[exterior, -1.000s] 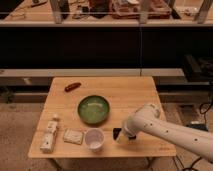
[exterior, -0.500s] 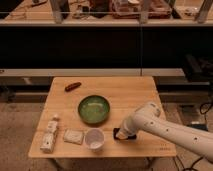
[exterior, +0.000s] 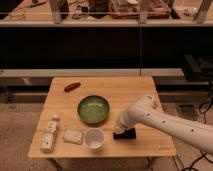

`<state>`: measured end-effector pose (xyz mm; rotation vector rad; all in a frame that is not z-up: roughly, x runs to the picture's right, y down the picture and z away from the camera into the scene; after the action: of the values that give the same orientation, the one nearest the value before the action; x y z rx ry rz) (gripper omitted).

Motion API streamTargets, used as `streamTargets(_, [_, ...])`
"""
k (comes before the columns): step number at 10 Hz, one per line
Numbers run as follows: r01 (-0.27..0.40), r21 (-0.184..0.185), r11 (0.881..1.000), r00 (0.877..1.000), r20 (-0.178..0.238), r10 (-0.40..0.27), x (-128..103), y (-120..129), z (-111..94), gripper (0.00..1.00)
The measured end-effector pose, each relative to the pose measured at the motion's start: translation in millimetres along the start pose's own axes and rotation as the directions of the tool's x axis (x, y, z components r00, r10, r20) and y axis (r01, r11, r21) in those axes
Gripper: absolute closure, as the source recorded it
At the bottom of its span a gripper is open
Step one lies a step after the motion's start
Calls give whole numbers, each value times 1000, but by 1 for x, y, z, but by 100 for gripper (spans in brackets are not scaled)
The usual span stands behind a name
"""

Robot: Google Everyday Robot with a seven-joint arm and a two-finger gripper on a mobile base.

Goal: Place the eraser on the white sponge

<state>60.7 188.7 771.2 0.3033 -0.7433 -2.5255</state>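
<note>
surface [exterior: 131, 93]: light wooden top carrying every item listed.
eraser [exterior: 128, 134]: flat black block, front right part of the surface, just right of the white cup [exterior: 94, 139], partly covered by the gripper.
gripper [exterior: 119, 130]: hovering above the left end of the eraser, at the tip of a white arm [exterior: 165, 122] entering from the right.
grip state: cannot tell whether open or closed.
white sponge [exterior: 73, 136]: flat beige pad, front left, just left of the cup, well apart from the eraser.
green bowl [exterior: 93, 109]: centre, behind the cup.
segmented white object [exterior: 50, 135]: left of the sponge.
red-brown item [exterior: 72, 86]: far left corner.
</note>
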Motion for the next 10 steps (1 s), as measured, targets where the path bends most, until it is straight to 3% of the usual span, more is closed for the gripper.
streamTargets(2, [14,18,1000,1000,3,-15,-7,0,2,36])
streamTargets(3, [63,51,997,998,8,-64,-11,-2,6,25])
streamTargets(4, [88,71,994,996,6,-89,-13,-3,10,20])
streamTargets(7, [148,107,983,989,-29,-146,-34,-5,16,20])
streamTargets(8, [188,106,976,982,-21,-187,-39,-8,18,20])
streamTargets(9, [223,100,970,974,17,-226,-45,-11,27,20])
streamTargets(10, [227,92,970,972,39,-231,-49,-13,32,20])
